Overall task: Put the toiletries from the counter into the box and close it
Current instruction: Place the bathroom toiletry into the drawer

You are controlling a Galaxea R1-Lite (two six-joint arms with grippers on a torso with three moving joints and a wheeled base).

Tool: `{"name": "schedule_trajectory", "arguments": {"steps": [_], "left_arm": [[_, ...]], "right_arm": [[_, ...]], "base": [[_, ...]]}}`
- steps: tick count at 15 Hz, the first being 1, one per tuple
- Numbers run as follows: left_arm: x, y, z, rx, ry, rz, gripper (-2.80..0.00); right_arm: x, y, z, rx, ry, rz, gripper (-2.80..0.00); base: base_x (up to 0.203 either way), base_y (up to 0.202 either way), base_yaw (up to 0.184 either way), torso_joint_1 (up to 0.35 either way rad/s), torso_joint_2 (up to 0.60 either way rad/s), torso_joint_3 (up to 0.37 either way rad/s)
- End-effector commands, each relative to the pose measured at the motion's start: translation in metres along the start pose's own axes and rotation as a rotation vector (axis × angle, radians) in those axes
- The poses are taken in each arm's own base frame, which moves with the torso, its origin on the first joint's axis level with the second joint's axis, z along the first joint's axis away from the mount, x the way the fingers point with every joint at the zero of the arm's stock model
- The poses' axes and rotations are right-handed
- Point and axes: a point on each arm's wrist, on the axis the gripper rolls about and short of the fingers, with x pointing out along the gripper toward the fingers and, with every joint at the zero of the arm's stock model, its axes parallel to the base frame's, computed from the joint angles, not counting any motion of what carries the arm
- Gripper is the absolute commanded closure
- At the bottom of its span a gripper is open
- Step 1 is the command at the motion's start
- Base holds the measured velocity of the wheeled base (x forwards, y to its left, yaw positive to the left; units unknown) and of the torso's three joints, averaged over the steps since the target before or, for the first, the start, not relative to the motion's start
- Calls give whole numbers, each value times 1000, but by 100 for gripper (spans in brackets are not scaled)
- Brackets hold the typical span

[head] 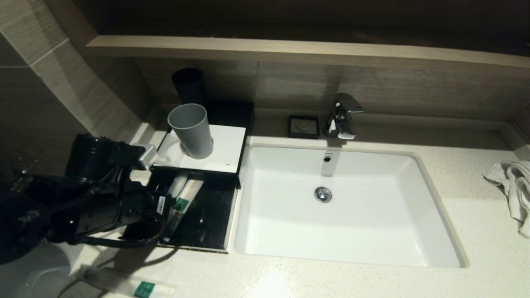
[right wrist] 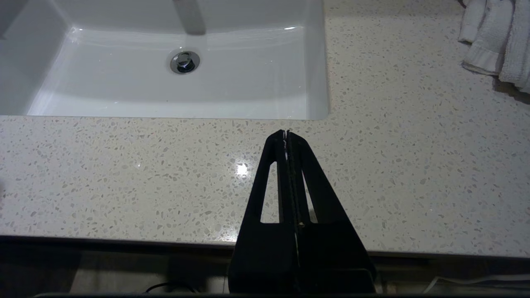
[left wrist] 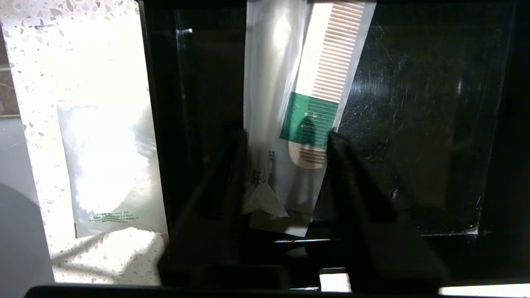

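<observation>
Slim translucent white packet with a green label (left wrist: 308,120) lies in the shallow black drawer (head: 207,223) of the low black box; its far end is cut off. Left gripper (left wrist: 285,138) straddles it, fingers apart. Right gripper (right wrist: 285,133), pressed together, hangs over the speckled cream counter (right wrist: 414,165).

Speckled stone worktop (right wrist: 124,174) is polished; the sink basin (head: 372,231) glossy white; the tap (head: 343,116) shiny chrome; comb packet (left wrist: 281,103) translucent plastic; towel (head: 515,186) soft cloth.

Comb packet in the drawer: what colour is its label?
Green, on the comb packet lying in the drawer; the left wrist view shows it best.
</observation>
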Motion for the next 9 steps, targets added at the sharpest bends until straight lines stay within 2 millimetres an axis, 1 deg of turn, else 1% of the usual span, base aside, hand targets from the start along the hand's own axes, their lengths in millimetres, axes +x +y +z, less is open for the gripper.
{"name": "schedule_trajectory", "arguments": {"steps": [1, 3, 6, 9], "left_arm": [[-2, 0, 1, -1, -8, 0, -280], [-4, 0, 2, -2, -18, 0, -280], [-16, 2, 6, -11, -63, -5, -280], [-18, 2, 12, -16, -110, -4, -280]], "right_arm": [[0, 0, 0, 1, 0, 0, 0], [0, 0, 0, 0, 0, 0, 0], [0, 0, 0, 0, 0, 0, 0], [0, 0, 0, 0, 0, 0, 0]], "base": [[0, 0, 0, 0, 0, 0], [0, 0, 0, 0, 0, 0], [0, 0, 0, 0, 0, 0], [0, 0, 0, 0, 0, 0]]}}
